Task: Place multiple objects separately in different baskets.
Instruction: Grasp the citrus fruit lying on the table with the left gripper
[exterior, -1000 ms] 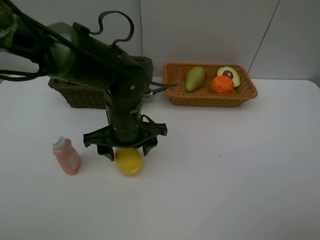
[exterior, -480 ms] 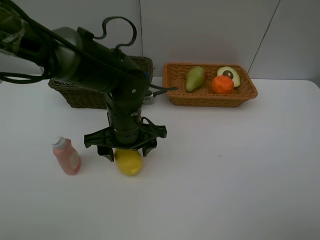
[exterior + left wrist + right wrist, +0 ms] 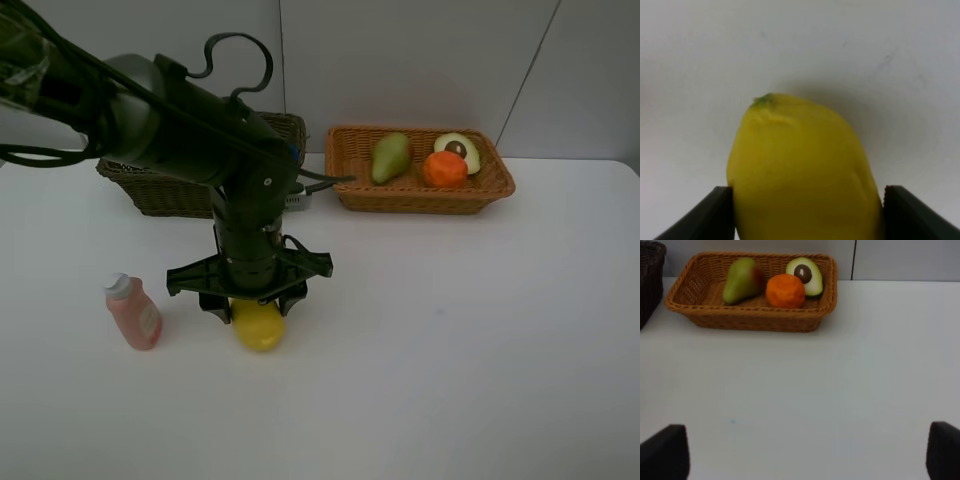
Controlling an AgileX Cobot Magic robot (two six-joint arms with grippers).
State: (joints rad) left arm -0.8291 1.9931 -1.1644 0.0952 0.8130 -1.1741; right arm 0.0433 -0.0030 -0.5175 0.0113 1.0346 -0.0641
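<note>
The left gripper [image 3: 251, 302] straddles the lemon [image 3: 257, 324], fingers [image 3: 715, 212] touching both sides. The right gripper [image 3: 800, 460] gapes wide, holding nothing.

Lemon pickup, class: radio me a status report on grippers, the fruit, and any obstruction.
Left gripper fingers astride lemon, grip unconfirmed. Right gripper open, empty. Lemon on table. Pink bottle nearby, clear of it.

Your left arm reaches in from the far left and bends so its wrist points straight down at the table. Its black two-fingered left gripper [image 3: 255, 305] hangs low, with a finger pressed against each side of the yellow lemon [image 3: 802, 172]. Your black right gripper [image 3: 800, 452] has its jaws spread wide, with nothing between them.
</note>
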